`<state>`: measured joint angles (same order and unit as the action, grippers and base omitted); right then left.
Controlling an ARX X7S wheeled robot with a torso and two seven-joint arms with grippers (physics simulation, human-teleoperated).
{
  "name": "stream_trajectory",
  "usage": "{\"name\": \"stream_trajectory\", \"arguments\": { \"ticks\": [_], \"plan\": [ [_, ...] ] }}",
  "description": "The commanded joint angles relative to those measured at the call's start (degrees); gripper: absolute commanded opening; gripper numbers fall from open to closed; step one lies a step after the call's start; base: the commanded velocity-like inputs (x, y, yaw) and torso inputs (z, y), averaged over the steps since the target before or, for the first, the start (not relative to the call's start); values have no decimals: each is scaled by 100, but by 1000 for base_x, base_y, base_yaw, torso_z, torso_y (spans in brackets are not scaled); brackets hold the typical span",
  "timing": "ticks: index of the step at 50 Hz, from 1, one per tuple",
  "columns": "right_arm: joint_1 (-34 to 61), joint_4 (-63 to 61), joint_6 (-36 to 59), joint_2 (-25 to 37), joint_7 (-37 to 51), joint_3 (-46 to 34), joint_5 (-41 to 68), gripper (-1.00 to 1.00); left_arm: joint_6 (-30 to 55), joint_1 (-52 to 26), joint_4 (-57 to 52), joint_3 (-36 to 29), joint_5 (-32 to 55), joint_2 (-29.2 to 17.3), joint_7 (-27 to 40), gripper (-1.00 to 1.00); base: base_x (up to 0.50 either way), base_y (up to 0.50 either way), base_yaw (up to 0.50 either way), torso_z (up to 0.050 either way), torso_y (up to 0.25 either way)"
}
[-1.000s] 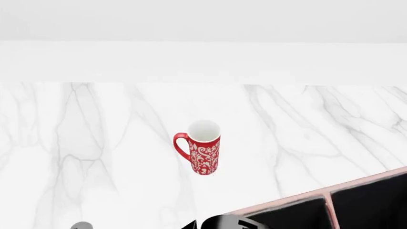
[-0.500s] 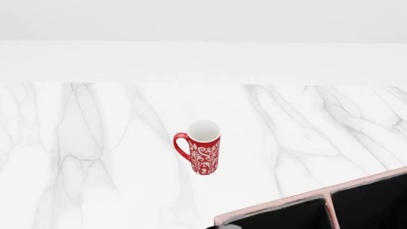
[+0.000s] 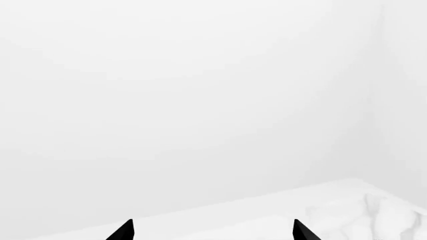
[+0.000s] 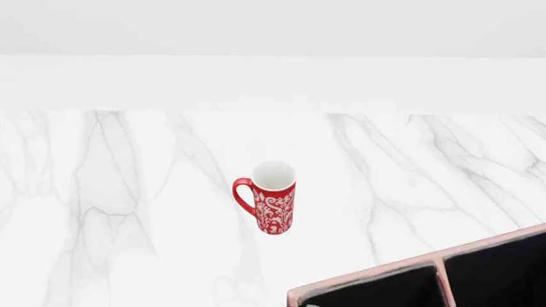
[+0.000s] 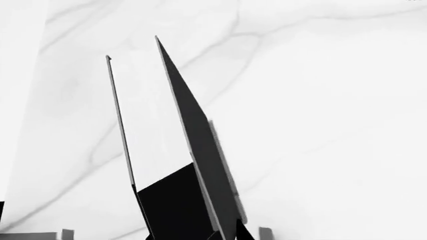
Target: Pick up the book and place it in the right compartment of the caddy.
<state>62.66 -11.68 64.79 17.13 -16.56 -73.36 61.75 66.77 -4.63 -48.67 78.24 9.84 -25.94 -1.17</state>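
With the right fingers (image 5: 223, 235) pinching the black book (image 5: 193, 150) low at one edge, it may pivot and strike the caddy (image 4: 375, 272) rim; left fingers (image 3: 212, 231) are spread, empty.

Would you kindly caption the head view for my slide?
Red patterned mug stands upright on white marble counter; caddy corner intrudes at lower right.
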Motion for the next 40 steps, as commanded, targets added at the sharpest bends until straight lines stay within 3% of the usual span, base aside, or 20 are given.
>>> {"name": "stream_trajectory", "arguments": {
  "ticks": [1,6,15,25,40],
  "plan": [
    [-17,-11,-91,4,-147,-61,28,-100,-49,18,24,-72,-7,33,17,100,0,0,0,0,0],
    [-7,13,-110,3,-109,-40,19,-100,-49,33,16,-77,-10,28,17,100,0,0,0,0,0],
    [152,97,-221,85,537,752,321,-100,-159,49,74,-208,-40,112,69,100,0,0,0,0,0],
    [708,300,72,327,2289,2111,1007,-100,-195,84,75,-262,-47,159,75,100,0,0,0,0,0],
    [1662,786,552,585,3468,3032,1838,-100,-30,45,-12,-188,20,56,25,100,0,0,0,0,1]
  ]
}}
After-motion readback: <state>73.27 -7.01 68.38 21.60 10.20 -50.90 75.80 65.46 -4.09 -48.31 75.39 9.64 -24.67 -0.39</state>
